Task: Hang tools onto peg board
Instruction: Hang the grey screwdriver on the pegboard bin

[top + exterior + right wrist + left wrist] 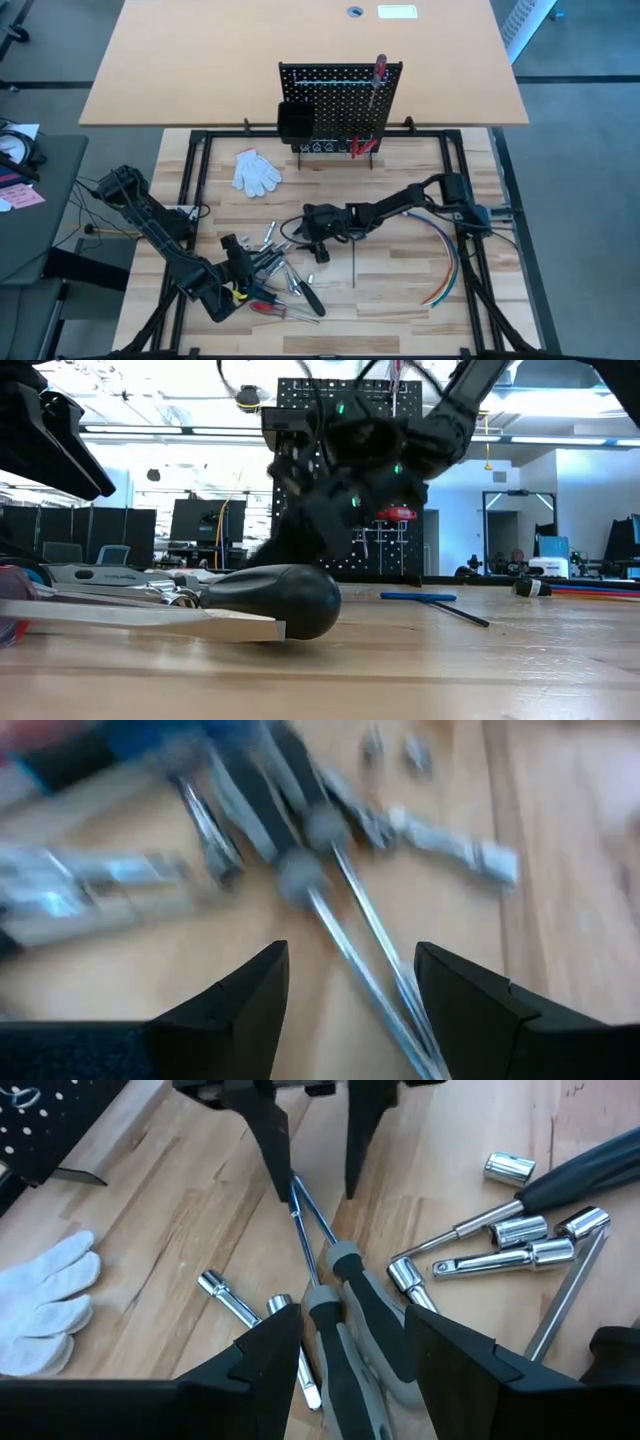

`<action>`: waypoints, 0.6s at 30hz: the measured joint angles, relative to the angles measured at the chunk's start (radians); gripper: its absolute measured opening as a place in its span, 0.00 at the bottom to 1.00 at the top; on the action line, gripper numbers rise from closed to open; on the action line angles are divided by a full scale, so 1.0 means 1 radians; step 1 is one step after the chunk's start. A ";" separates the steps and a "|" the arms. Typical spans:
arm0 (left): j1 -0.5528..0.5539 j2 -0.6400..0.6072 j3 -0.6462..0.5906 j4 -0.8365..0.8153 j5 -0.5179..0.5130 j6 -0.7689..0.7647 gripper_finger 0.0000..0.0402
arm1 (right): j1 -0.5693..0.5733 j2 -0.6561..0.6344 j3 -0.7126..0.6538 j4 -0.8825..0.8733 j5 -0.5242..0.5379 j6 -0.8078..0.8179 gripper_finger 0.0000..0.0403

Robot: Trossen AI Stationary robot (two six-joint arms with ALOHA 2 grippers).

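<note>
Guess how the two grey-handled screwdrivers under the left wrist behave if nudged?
The grey-handled screwdrivers look rigid, with thin steel shafts crossing at the tips. Round handles probably roll on the bare table. Pushing one likely shifts the other, since they lie touching.

Black perforated peg board, red-handled screwdriver, white glove, silver sockets, pale wood table.

Light wooden plank table with tools and gear lying on it

A white fabric glove lies upper left of centre; a heap of silver sockets and dark-handled screwdrivers sits lower left; a blue T-handle key lies centre; a bundle of coloured cables curves at right; the black perforated peg board stands at the top edge.
</note>
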 joint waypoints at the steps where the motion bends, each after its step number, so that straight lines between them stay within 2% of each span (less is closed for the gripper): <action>1: 0.000 0.000 0.000 0.000 0.000 0.000 0.44 | -0.005 0.001 -0.001 -0.020 0.000 -0.001 0.56; 4: 0.000 0.000 0.000 0.000 -0.017 0.003 0.44 | -0.005 -0.004 0.001 -0.078 0.000 -0.010 0.56; 13: 0.000 0.000 0.000 0.000 -0.023 0.002 0.44 | -0.004 -0.006 0.003 -0.090 0.001 -0.013 0.51; 18: 0.000 0.000 0.000 0.000 -0.023 0.003 0.44 | 0.006 -0.006 0.020 -0.091 0.057 -0.005 0.46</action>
